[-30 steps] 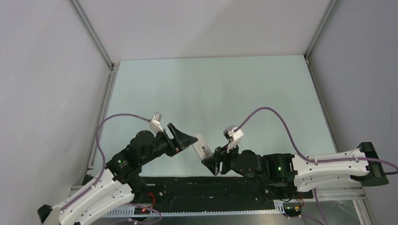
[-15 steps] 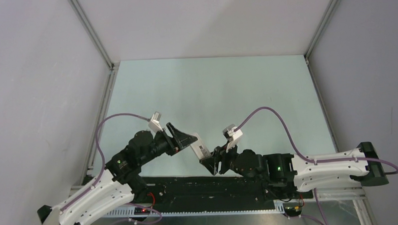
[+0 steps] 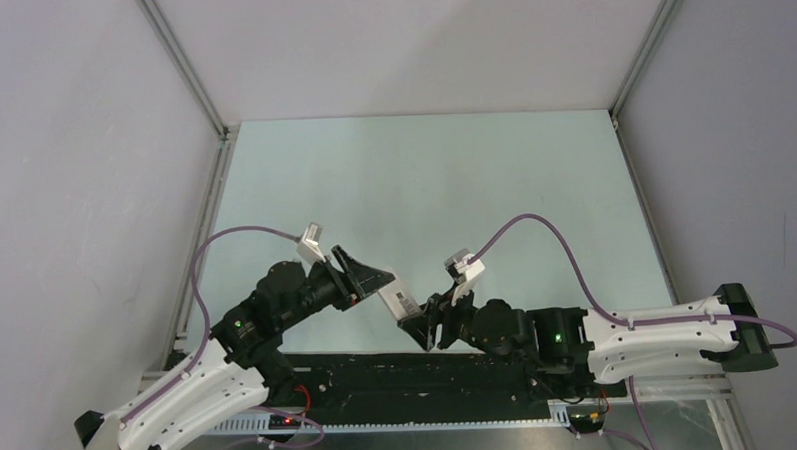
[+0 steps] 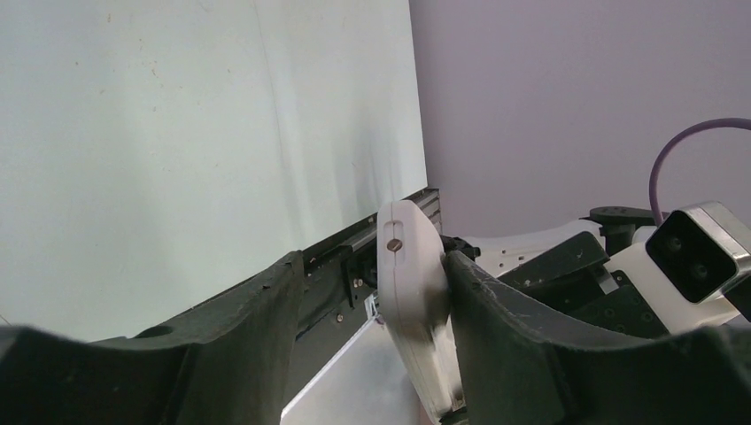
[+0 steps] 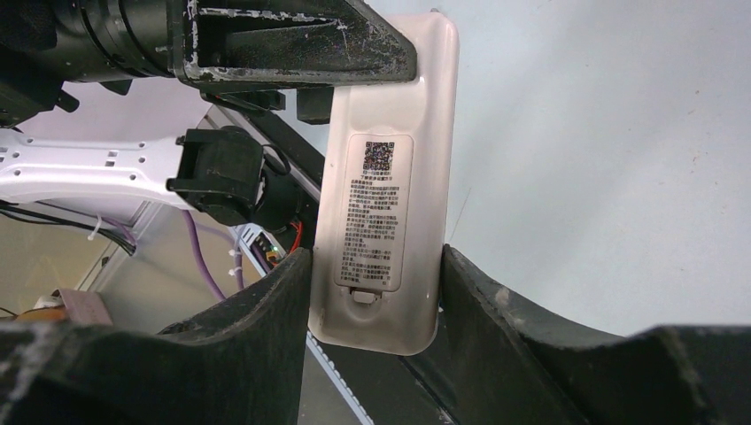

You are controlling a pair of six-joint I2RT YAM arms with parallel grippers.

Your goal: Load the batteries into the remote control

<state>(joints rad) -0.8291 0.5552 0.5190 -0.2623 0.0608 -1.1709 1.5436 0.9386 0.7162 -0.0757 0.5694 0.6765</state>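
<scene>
The white remote control [image 3: 401, 303] hangs in the air between my two grippers, above the table's near edge. My right gripper [image 3: 425, 324] is shut on its lower end; in the right wrist view both fingers press the remote's side edges [image 5: 385, 204], with the dark printed label facing the camera. My left gripper [image 3: 376, 278] is open around the remote's upper end. In the left wrist view the remote [image 4: 412, 292] shows edge-on against the right finger [image 4: 496, 310], with a gap to the left finger. No batteries are in view.
The pale green table [image 3: 423, 184] lies beyond the grippers, boxed in by grey walls. A black rail [image 3: 400, 370] runs along the near edge. White camera modules [image 3: 312, 246] with purple cables [image 3: 535, 225] sit on both wrists.
My right gripper has carried the remote a little left, towards the left gripper. The remote's upper end now sits between the left fingers. The left arm has barely moved.
</scene>
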